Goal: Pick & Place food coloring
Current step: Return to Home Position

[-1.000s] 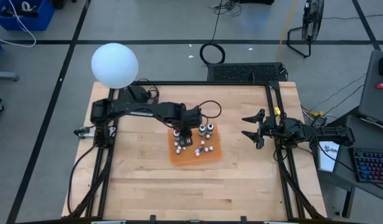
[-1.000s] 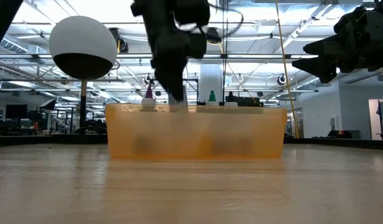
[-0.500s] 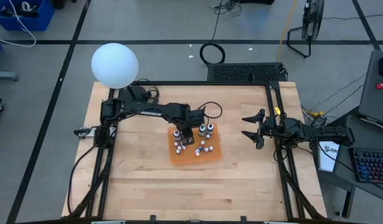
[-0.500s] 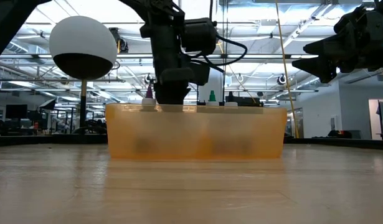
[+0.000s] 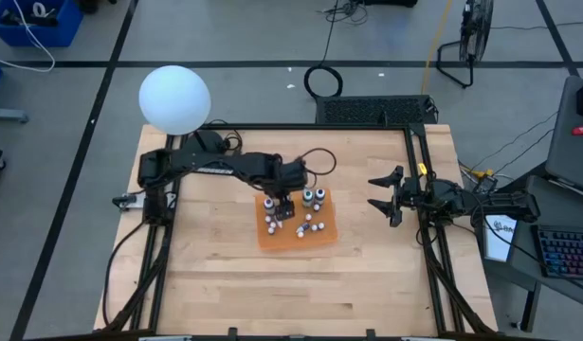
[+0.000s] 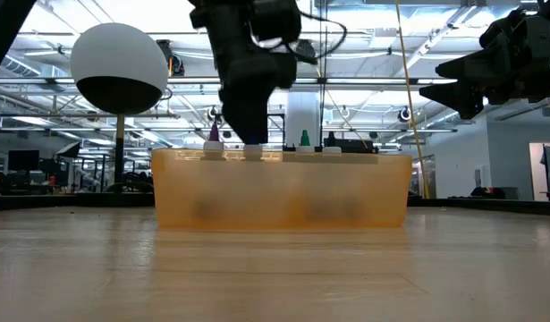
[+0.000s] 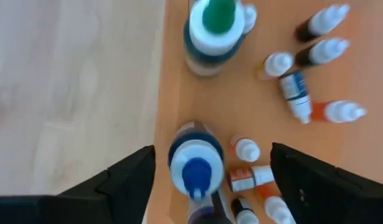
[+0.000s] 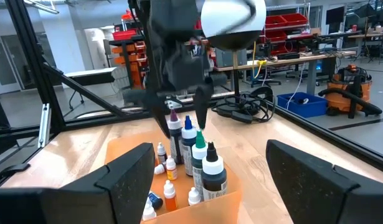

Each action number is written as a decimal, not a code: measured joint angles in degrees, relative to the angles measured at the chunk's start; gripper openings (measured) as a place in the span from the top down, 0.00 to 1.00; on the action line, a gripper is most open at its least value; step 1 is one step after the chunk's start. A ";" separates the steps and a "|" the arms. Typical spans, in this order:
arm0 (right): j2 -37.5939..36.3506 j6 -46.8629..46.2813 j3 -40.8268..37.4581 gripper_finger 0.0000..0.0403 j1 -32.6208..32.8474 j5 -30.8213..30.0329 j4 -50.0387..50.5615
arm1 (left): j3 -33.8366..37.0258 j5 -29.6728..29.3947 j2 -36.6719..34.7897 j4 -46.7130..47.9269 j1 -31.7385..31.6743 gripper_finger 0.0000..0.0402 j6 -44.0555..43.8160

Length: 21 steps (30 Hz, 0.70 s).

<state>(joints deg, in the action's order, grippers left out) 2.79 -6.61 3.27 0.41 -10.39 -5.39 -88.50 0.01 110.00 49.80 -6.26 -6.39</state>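
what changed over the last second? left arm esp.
The left hand rose from the orange bin's rim, where it had dipped half a second ago; its fingers are open above the blue-capped bottle, which stands free in the bin. The right hand, open at the table's right edge, the bin and the other bottles stayed put.

It was a robotics workshop: red parts bins (image 8: 303,22), an orange shop vacuum (image 8: 348,93), a floor fan (image 5: 475,28), open ceiling trusses (image 6: 373,45) overhead.

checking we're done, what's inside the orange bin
Four tall food coloring bottles stand upright in the orange bin, small bottles beside them, some lying flat. The left gripper hangs above, hiding part of the bin from overhead; the right gripper waits aside.
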 joint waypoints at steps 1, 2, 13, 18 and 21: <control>0.02 0.02 0.00 0.27 0.02 -0.02 0.00 | 0.01 0.00 -0.92 -0.02 0.00 0.21 -0.16; 0.01 0.01 0.02 0.27 0.02 0.00 0.00 | -0.01 0.00 -1.78 0.01 0.00 0.20 -0.16; 0.02 0.00 0.01 0.27 0.01 0.00 0.00 | 2.94 -2.32 -25.81 -3.18 4.03 0.18 4.37; 0.02 0.02 0.00 0.27 0.02 0.00 0.00 | 19.08 -10.74 -43.16 -11.82 9.33 0.20 3.42; 0.02 0.02 0.02 0.27 0.01 -0.02 -0.02 | 34.33 -15.47 -55.10 -19.54 11.37 0.20 0.59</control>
<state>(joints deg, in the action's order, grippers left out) 2.81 -6.59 3.29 0.42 -10.41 -5.41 -54.17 -15.46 54.90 30.26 5.11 -5.80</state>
